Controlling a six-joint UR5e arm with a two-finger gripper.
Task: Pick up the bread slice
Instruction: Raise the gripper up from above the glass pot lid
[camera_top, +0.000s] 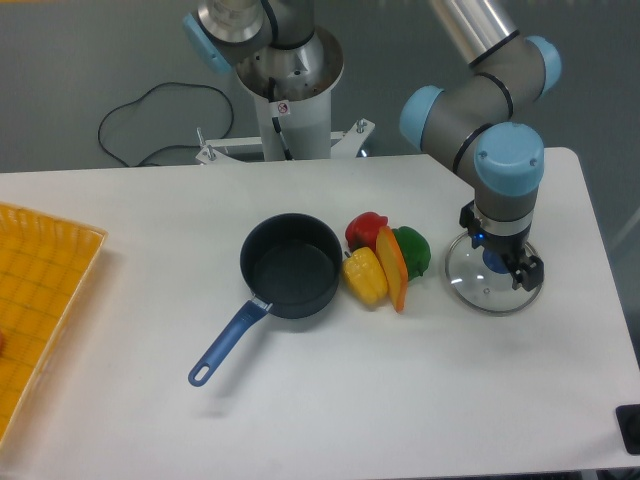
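The bread slice is a thin orange-tan wedge standing on edge at the table's middle, leaning between a yellow toy pepper and a green toy pepper, with a red toy pepper behind. My gripper hangs to the right of the slice, low over a glass pot lid. It is open. It is apart from the bread slice.
A dark blue saucepan with a blue handle stands just left of the peppers. A yellow mesh tray lies at the left edge. The robot base stands at the back.
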